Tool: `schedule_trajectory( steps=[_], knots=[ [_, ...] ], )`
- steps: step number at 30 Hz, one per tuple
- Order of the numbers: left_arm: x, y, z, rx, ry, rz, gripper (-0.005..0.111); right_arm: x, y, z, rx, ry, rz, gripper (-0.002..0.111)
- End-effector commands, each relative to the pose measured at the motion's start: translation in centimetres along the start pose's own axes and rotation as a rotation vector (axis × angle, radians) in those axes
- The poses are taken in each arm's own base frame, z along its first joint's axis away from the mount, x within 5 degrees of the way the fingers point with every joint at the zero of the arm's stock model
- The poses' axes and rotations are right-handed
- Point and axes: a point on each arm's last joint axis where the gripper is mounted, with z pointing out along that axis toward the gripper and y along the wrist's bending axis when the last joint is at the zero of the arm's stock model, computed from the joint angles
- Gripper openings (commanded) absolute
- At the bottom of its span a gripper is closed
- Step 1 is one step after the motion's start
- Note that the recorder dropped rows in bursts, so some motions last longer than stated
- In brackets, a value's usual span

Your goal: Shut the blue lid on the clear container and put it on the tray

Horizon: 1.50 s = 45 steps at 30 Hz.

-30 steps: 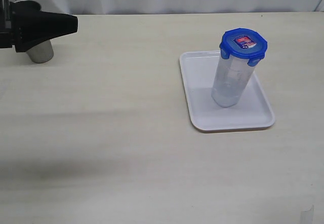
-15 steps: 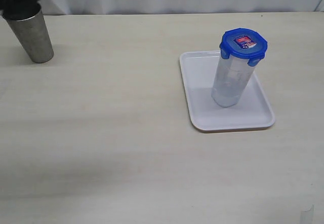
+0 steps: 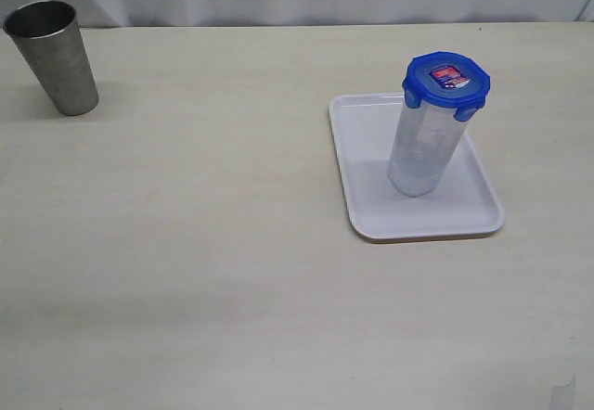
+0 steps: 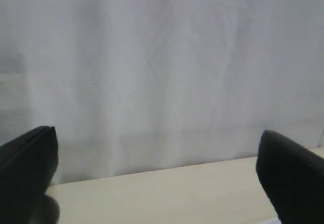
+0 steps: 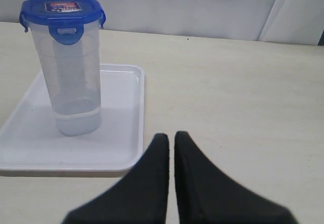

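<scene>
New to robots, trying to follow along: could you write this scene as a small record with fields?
Tray: flat white rectangular plastic tray
Container: tall clear plastic container, upright on the tray
Lid: round blue plastic lid, on the container
Cup: grey metal cup, off the tray
Left tool: open, empty
Right tool: shut, empty

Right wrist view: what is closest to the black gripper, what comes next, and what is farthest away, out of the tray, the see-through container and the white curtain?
1. The tray, lying just beside the tips of the right gripper.
2. The clear container, standing upright on the tray, with the blue lid on top.
3. The white curtain, hanging at the very back.
</scene>
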Motion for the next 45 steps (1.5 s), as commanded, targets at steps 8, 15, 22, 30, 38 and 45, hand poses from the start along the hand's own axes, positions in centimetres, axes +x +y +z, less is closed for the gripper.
schedule_trajectory(
  steps=[8, 15, 22, 30, 38, 45],
  knots=[
    [1.5, 0.6, -8.8, -0.092, -0.13, -0.165, 0.103, 0.0, 0.0, 0.0, 0.006, -0.008, -0.001, 0.004],
    [2.1, 0.4, -10.2, -0.068, -0.159, -0.163, 0.103, 0.0, 0.0, 0.0, 0.006, -0.008, -0.001, 0.004],
    [2.0, -0.2, -10.2, 0.007, -0.173, -0.156, 0.103, 0.0, 0.0, 0.0, 0.006, -0.008, -0.001, 0.004],
    [4.3, 0.2, -10.6, -0.021, -0.203, -0.025, 0.103, 0.0, 0.0, 0.0, 0.006, -0.008, -0.001, 0.004],
    [8.0, 0.4, -13.2, -0.043, -0.248, 0.149, 0.103, 0.0, 0.0, 0.0, 0.006, -0.008, -0.001, 0.004],
    [11.7, 1.5, -14.8, -0.15, -0.257, 0.154, 0.103, 0.0, 0.0, 0.0, 0.006, -0.008, -0.001, 0.004]
  ],
)
